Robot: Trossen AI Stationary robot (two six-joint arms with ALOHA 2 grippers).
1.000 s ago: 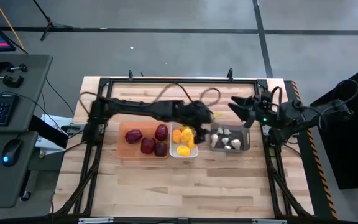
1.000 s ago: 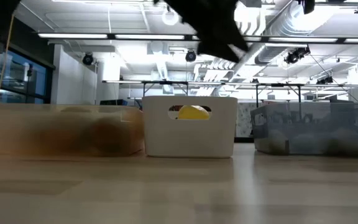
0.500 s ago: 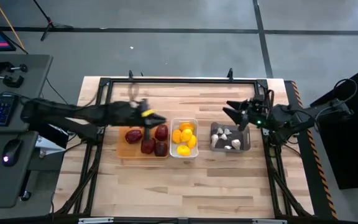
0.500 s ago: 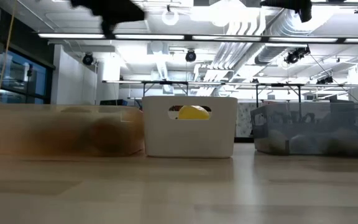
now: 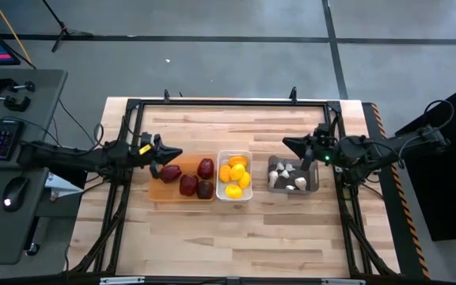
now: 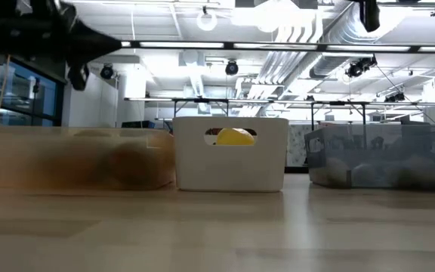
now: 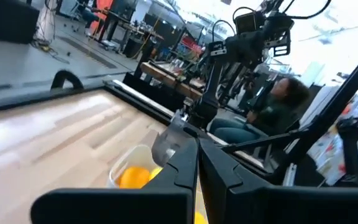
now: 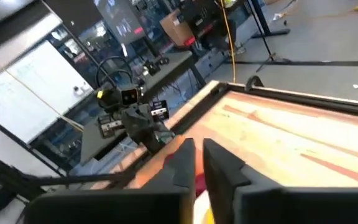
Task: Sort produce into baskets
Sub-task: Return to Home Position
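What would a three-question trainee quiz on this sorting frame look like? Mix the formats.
1. True or false: the white garlic bulbs lie in the dark grey bin.
2. What colour are the pieces in the white bin?
3. Which container holds the dark red pieces? A: orange tray. B: white bin. C: dark grey bin.
Key: 1 true; 2 yellow; 3 A.
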